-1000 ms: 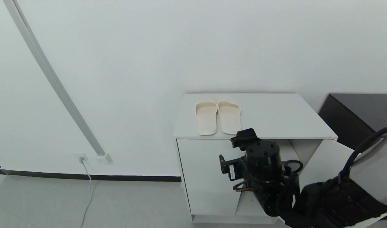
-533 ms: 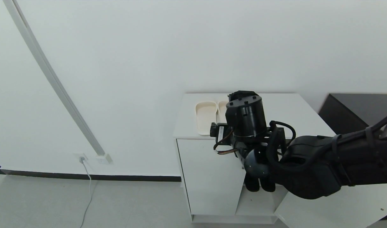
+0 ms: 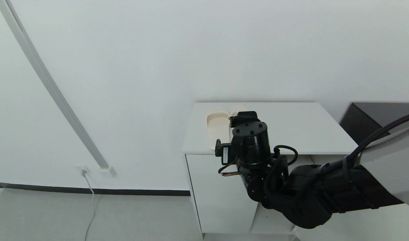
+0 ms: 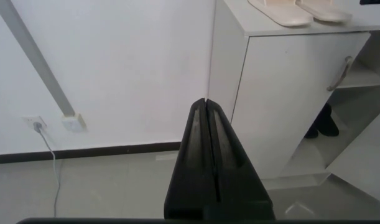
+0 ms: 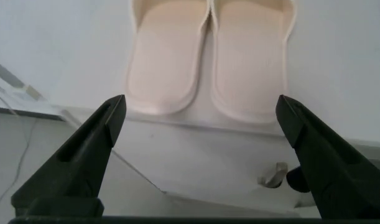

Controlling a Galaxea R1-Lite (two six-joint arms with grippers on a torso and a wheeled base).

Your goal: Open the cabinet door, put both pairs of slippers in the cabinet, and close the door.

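Observation:
A pair of cream slippers (image 5: pixel 211 56) lies side by side on top of the white cabinet (image 3: pixel 221 194); in the head view the left slipper (image 3: pixel 215 129) shows and my right arm hides most of the other. My right gripper (image 5: pixel 201 104) hovers open just above their heel ends, holding nothing. The cabinet's left door is shut and its right door (image 3: pixel 358 222) stands swung open. A dark pair of slippers (image 4: pixel 323 121) rests on the lower shelf inside. My left gripper (image 4: pixel 206 124) is shut and empty, low and away from the cabinet's left side.
A black piece of furniture (image 3: pixel 378 117) stands to the right of the cabinet. On the wall at left are a slanted conduit (image 3: pixel 50 87) and a socket with a cable (image 3: pixel 85 172). Bare floor (image 3: pixel 90 217) spreads left of the cabinet.
My right arm has risen from in front of the cabinet's opening to above its top, over the cream slippers. The head view has shifted slightly.

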